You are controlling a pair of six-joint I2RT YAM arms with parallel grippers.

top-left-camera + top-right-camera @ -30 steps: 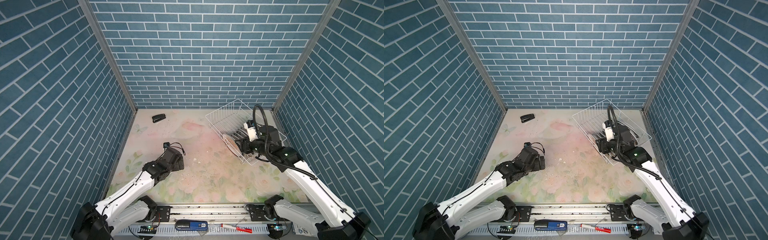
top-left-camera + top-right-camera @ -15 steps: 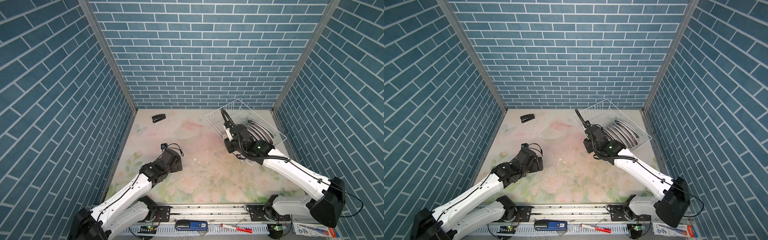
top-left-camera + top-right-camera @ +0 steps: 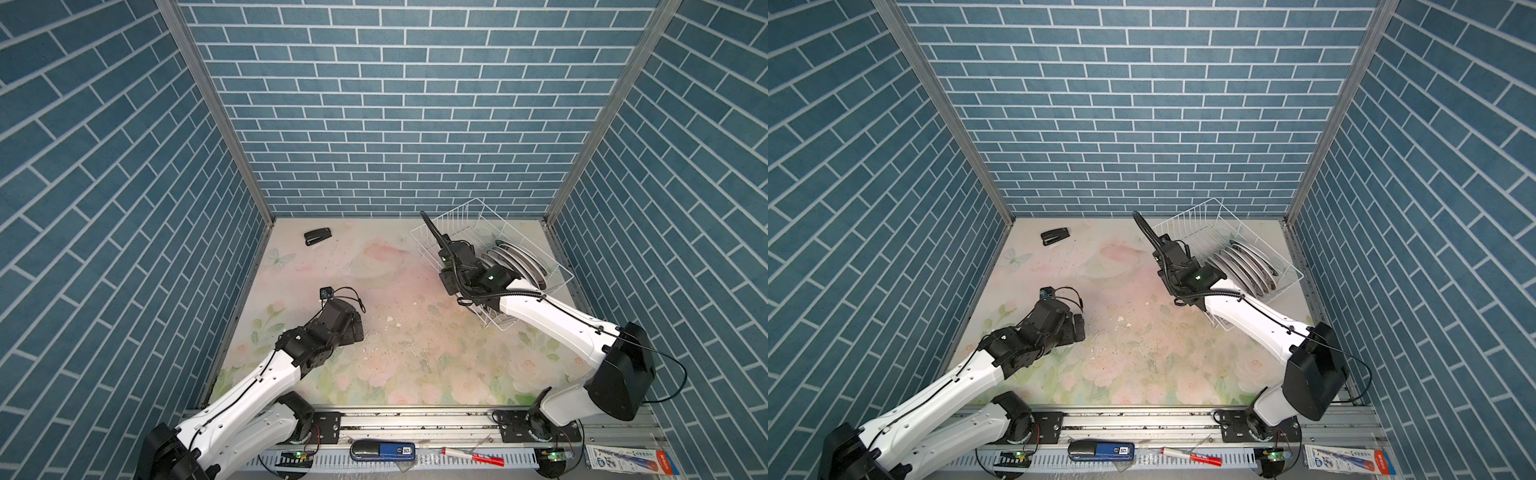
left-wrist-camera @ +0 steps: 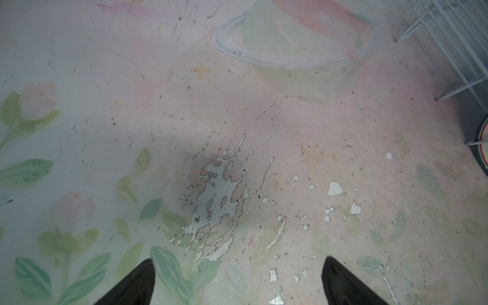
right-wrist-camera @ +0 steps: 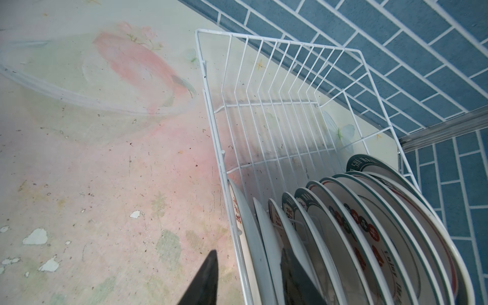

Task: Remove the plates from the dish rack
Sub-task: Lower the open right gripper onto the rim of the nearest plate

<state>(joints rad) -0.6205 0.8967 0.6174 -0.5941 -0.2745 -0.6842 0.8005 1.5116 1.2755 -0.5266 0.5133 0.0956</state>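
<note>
Seemingly on the first pick, the right gripper point(image 5: 248, 253), half-closed astride the near-left wall of the dish rack point(image 5: 264, 103) and the end plates point(image 5: 239, 211) at far right, grip unclear, must pinch one plate alone; the left gripper point(image 4: 239, 260) gapes empty.

Looks down on white wire dish rack point(image 5: 211, 111) on floral bench point(image 5: 105, 158), far end close to blue brick wall point(image 5: 396, 52). Holds abt. ten plates point(image 5: 343, 237) at near end, on edge, leaning; several green-rimmed w/ lettering, some w/ red round marks. Outermost plate point(image 5: 237, 211), white w/ red characters, against rack's side wire. Tool point(image 5: 248, 250) straddling that side: one dark finger point(image 5: 206, 280) outside over bench, other inside among plates. Fingers apart, bench visible btw. outer finger & wire. Chipped paint patches point(image 5: 35, 236) on bench nearby.
</note>
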